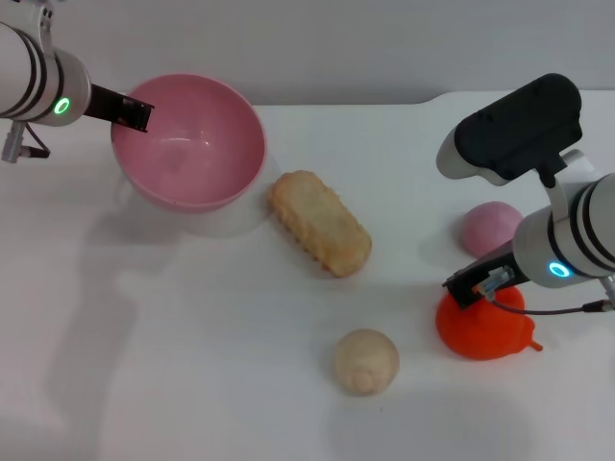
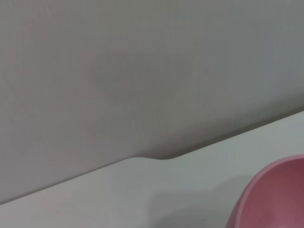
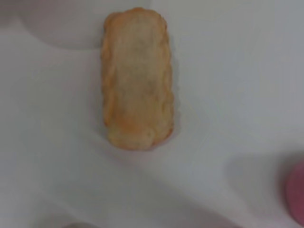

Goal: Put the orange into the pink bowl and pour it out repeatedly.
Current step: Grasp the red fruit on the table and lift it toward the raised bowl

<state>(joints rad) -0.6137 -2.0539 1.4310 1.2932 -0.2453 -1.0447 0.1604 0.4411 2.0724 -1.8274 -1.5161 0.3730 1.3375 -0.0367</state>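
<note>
The pink bowl [image 1: 192,144] is at the far left, raised off the white table and tilted, casting a shadow below it. It is empty inside. My left gripper [image 1: 135,112] is shut on its far-left rim. A slice of the bowl's rim [image 2: 275,194] shows in the left wrist view. The orange [image 1: 485,331] lies on the table at the near right, its stem tip pointing right. My right gripper [image 1: 478,280] sits directly on the orange's top-left side, touching it. The right wrist view shows neither the orange nor the bowl.
A long tan bread-like toy [image 1: 319,223] [image 3: 137,78] lies in the middle of the table. A beige ball [image 1: 365,361] sits near the front centre. A pale pink ball [image 1: 490,229] [image 3: 297,190] rests just behind the orange. The table's back edge [image 2: 156,157] runs behind the bowl.
</note>
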